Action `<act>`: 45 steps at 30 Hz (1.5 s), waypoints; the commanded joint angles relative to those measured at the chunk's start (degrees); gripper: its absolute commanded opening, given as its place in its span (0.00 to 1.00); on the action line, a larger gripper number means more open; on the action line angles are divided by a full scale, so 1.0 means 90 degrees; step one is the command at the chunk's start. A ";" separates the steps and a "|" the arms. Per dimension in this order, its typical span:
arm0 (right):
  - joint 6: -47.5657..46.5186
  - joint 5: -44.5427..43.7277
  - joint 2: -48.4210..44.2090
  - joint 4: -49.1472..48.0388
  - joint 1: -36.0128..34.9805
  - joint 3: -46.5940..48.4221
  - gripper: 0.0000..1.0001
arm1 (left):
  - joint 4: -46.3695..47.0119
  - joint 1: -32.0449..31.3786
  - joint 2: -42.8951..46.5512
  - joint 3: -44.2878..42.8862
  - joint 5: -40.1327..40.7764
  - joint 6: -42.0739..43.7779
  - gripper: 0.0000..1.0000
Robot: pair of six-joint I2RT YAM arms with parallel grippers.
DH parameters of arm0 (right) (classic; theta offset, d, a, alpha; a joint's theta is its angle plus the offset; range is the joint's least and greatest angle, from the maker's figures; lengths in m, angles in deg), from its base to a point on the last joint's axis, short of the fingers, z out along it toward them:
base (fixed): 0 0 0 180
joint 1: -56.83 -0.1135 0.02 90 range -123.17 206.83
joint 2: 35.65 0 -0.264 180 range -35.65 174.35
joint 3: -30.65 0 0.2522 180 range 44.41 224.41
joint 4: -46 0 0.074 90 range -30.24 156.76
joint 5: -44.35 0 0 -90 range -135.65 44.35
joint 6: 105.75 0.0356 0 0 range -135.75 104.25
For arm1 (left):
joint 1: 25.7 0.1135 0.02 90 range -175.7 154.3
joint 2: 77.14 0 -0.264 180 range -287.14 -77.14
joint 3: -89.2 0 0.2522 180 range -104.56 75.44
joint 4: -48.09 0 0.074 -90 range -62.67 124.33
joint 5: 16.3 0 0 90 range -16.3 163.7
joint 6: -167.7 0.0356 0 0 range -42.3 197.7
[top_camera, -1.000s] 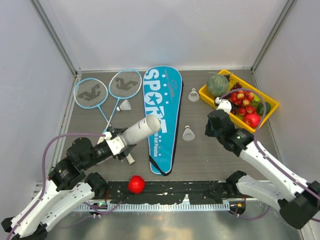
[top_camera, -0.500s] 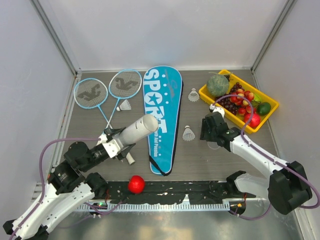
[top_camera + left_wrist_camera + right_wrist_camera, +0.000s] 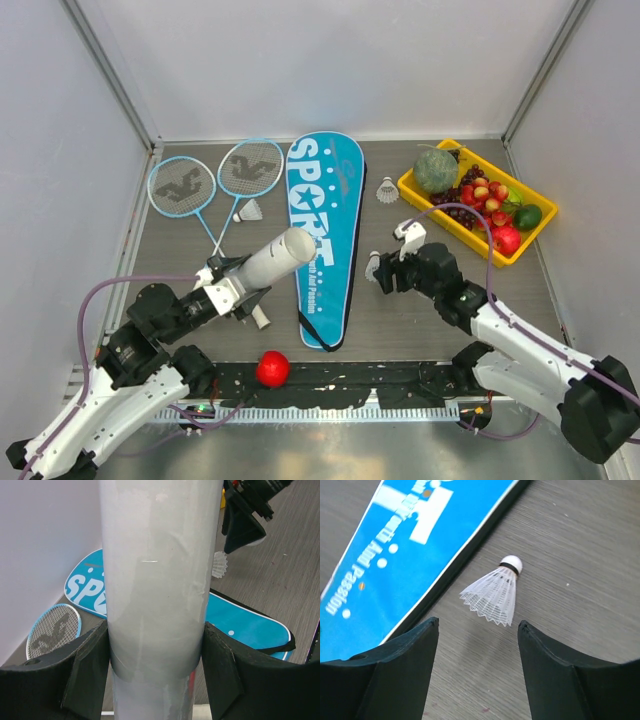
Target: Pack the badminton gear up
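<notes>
Left tool point(image 3: 238, 290) is clamped on the white tube point(image 3: 281, 256). The tube is held tilted above the desk point(image 3: 380, 320), its upper end at the edge of the blue SPORT cover point(image 3: 323, 215) in the top view. Right tool point(image 3: 479, 627) is open, with its fingers still above and short of a shuttlecock point(image 3: 494, 596). They don't touch it. It lies on the desk just beside the cover's right edge. Another shuttlecock point(image 3: 250, 211) sits by the rackets point(image 3: 185, 187) at back left. A third point(image 3: 387, 190) is just beside the yellow tray point(image 3: 407, 187). Red ball point(image 3: 271, 368) sits at the near edge.
</notes>
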 commanded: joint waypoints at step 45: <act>-0.4229 -0.1692 0.1916 -0.1082 -0.1028 0.0775 0.05 | 0.0689 0.0000 -0.0093 0.0038 0.0054 0.0117 0.32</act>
